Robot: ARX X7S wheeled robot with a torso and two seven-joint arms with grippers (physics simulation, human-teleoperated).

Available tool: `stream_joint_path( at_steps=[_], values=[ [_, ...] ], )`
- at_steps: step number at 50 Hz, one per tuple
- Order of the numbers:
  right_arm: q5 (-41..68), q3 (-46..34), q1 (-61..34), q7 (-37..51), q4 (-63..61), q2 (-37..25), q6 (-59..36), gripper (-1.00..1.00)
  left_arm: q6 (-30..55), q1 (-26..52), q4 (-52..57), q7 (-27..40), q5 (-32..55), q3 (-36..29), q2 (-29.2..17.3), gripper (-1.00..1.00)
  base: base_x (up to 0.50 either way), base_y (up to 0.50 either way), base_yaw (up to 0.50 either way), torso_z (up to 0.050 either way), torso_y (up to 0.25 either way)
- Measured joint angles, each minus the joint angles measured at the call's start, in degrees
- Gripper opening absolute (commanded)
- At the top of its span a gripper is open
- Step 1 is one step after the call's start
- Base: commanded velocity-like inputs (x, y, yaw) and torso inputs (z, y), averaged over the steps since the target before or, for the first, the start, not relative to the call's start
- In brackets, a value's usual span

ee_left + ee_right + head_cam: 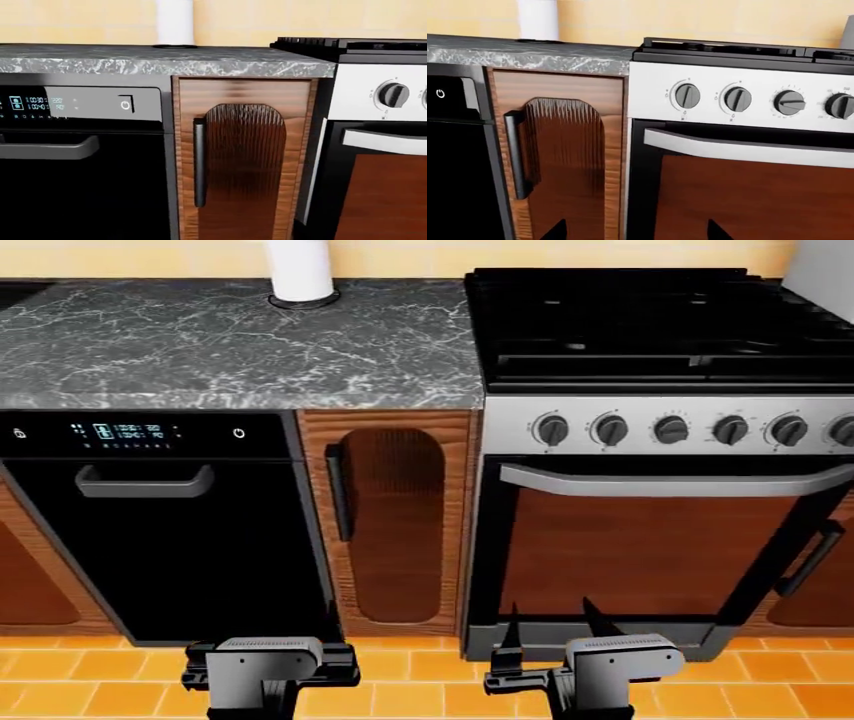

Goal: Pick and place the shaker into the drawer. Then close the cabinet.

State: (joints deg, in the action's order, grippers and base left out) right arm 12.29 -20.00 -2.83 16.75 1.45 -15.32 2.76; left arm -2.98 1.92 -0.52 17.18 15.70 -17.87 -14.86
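The shaker is out of view in every frame. No reddish-brown drawer box shows either. A narrow wooden cabinet door [387, 525] with a dark vertical handle [338, 490] stands shut between the dishwasher and the stove; it also shows in the left wrist view [243, 165] and the right wrist view [560, 160]. My left gripper [267, 660] is low, in front of the dishwasher's right edge; its fingers do not show. My right gripper [551, 618] is open and empty in front of the oven door, its dark fingertips [557, 229] far apart.
A grey marble counter [200, 340] bears a tall white cylinder on a black ring [300, 270] at the back. Below are a black dishwasher [174, 530] and a stove [654, 430] with several knobs and an oven door handle [667, 485]. The floor is orange tile [414, 680].
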Motion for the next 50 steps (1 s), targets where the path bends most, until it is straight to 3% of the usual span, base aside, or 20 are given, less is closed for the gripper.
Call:
stream_joint_path(
  at_steps=[50],
  values=[
    [0.24, -1.08, -0.34, 0.98, 0.15, -0.59, -0.04, 1.00, -0.11, 0.22, 0.02, 0.95, 0.43, -1.06, -0.68, 1.00, 0.00, 0.50, 0.00, 0.000, 0.000]
  ],
)
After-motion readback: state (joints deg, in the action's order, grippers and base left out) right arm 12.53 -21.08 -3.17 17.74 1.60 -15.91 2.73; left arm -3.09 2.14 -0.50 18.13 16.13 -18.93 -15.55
